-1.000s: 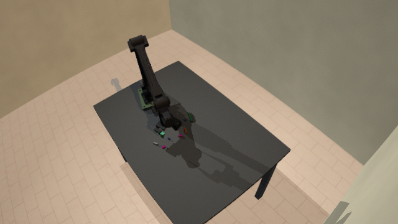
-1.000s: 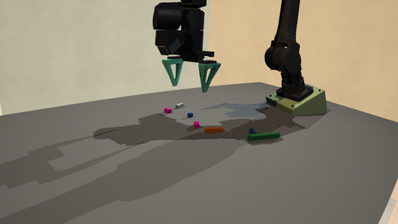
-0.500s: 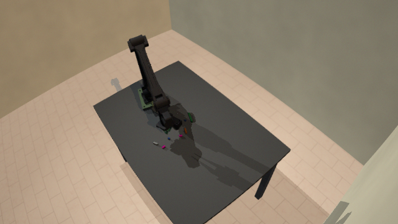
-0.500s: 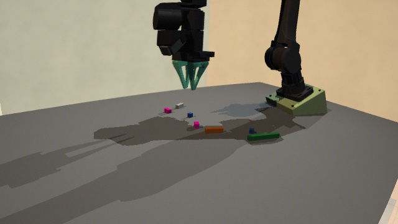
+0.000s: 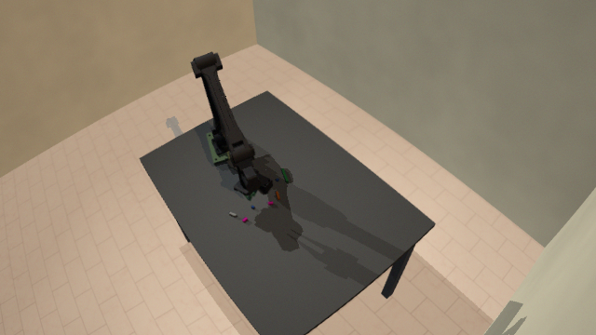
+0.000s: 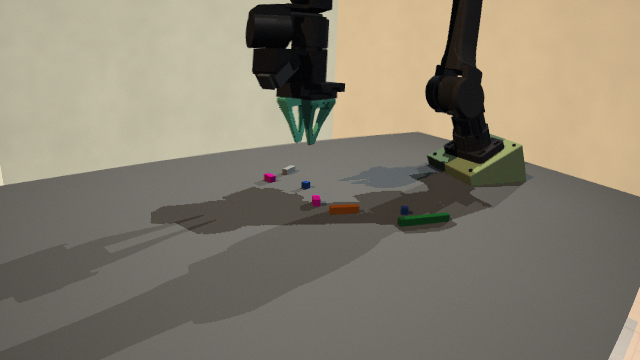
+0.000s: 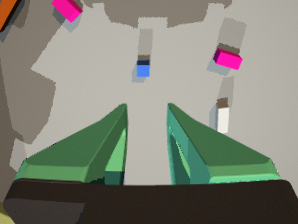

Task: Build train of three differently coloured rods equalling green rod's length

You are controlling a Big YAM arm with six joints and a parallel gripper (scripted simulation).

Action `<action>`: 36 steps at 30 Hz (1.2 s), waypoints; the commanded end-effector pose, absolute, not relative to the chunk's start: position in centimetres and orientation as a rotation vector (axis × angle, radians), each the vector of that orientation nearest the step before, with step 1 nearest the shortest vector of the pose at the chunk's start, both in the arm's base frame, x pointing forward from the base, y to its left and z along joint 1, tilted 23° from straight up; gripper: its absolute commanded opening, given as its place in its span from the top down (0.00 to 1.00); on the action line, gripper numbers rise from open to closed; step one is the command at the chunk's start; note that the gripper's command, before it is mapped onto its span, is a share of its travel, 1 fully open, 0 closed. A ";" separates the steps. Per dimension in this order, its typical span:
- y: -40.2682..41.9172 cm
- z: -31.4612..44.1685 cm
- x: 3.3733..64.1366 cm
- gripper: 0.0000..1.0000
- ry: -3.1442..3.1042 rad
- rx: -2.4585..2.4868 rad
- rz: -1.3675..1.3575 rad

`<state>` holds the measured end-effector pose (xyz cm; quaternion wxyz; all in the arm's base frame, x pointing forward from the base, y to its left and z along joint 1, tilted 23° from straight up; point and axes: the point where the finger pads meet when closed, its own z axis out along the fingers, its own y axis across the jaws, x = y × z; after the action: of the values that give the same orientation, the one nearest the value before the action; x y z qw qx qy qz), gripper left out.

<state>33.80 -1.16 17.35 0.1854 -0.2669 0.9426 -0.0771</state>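
My gripper (image 6: 305, 141) (image 7: 147, 113) hangs above the table with its green fingers narrowed but apart, and nothing is between them. A blue rod (image 7: 143, 68) (image 6: 305, 184) (image 5: 253, 207) lies on the table straight ahead of the fingertips. One magenta rod (image 7: 228, 59) (image 6: 269, 177) and the grey rod (image 7: 222, 119) (image 6: 288, 169) lie to one side of it. A second magenta rod (image 7: 67, 7) (image 6: 316, 200) and the orange rod (image 7: 9, 4) (image 6: 344, 209) lie to the other side. The green rod (image 6: 423, 219) (image 5: 285, 175) lies further off, with a second blue rod (image 6: 404, 210) beside it.
The arm's base (image 6: 480, 167) stands at the table's back edge, near the green rod. The rods are all spread apart on the dark table (image 6: 450, 280), some of them within the arm's shadow.
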 end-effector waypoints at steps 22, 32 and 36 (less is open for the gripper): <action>-1.2 16.3 34.2 0.77 2.648 -0.771 -0.215; -1.5 15.4 34.6 0.77 2.652 -0.761 -0.217; -1.6 14.8 34.8 0.77 2.653 -0.759 -0.217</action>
<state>34.68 -1.18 15.28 0.1836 -0.2682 0.9426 -0.0765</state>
